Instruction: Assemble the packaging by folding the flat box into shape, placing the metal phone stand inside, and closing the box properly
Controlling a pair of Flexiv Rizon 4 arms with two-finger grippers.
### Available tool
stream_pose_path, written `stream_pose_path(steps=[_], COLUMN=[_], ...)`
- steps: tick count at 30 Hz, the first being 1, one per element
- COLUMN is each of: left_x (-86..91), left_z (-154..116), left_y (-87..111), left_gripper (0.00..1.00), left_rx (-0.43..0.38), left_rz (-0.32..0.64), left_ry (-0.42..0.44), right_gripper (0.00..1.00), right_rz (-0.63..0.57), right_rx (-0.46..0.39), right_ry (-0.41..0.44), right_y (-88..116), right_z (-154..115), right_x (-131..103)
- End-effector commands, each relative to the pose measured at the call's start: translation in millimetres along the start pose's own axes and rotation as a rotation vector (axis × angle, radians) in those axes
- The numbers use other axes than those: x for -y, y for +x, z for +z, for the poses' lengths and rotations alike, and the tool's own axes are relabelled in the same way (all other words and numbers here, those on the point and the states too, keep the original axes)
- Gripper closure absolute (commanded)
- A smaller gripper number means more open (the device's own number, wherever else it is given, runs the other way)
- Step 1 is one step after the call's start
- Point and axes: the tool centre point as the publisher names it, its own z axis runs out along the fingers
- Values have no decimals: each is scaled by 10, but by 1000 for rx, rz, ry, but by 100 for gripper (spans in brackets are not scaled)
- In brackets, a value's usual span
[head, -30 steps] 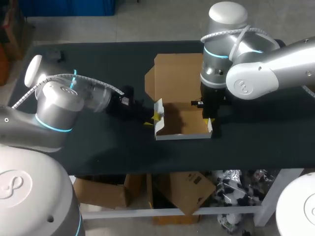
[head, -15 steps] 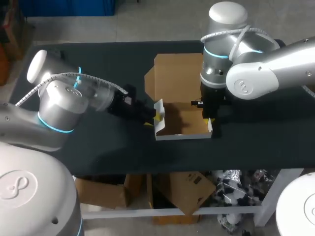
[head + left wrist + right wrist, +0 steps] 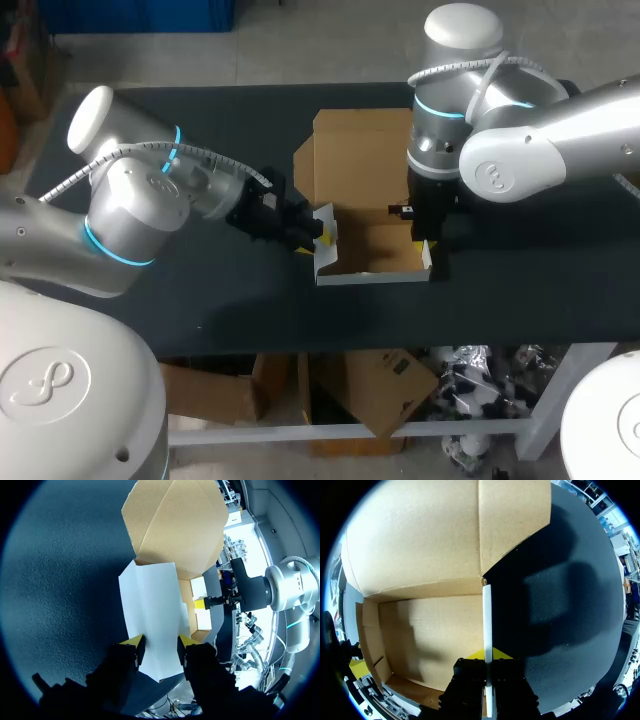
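Note:
The cardboard box (image 3: 372, 250) stands as an open tray with white outer walls, and its brown lid (image 3: 355, 150) stands open on the far side. My left gripper (image 3: 312, 240) is at the box's left end. In the left wrist view this gripper (image 3: 160, 642) is open, with the white end flap (image 3: 150, 605) standing between its yellow fingertips (image 3: 135, 641). My right gripper (image 3: 425, 242) comes down on the right wall. In the right wrist view that gripper (image 3: 488, 655) is shut on the thin wall (image 3: 487, 615), beside the tray's brown floor (image 3: 435, 630). No phone stand is in view.
The black table (image 3: 200, 130) has free room left and right of the box. Its front edge (image 3: 400, 345) runs a short way in front of the tray. My right arm's body hangs over the box's right end.
My left arm has swung up and toward the box, and its fingers have spread a little around the white flap. The right arm and the box have not moved.

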Motion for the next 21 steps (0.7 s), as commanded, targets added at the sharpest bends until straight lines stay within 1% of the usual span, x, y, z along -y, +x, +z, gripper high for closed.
stream_pose_path(steps=[1, 5, 10, 14, 21], left_x=[16, 28, 33, 39, 55], left_z=[21, 31, 37, 46, 64], left_y=[55, 51, 54, 54, 42], left_gripper=[55, 55, 55, 55, 55], left_rx=[57, 99, 125, 166, 214], left_rz=[-4, -8, -12, -17, -30], left_ry=[-11, -13, -16, -20, -23], right_gripper=[100, 100, 100, 100, 100], right_rz=[0, 0, 0, 0, 0], right_rx=[2, 2, 2, 2, 2], right_ry=[2, 2, 2, 2, 2], right_y=[8, 8, 8, 8, 8], right_z=[-4, -4, -4, -4, -4], right_x=[-1, -1, -1, -1, -1])
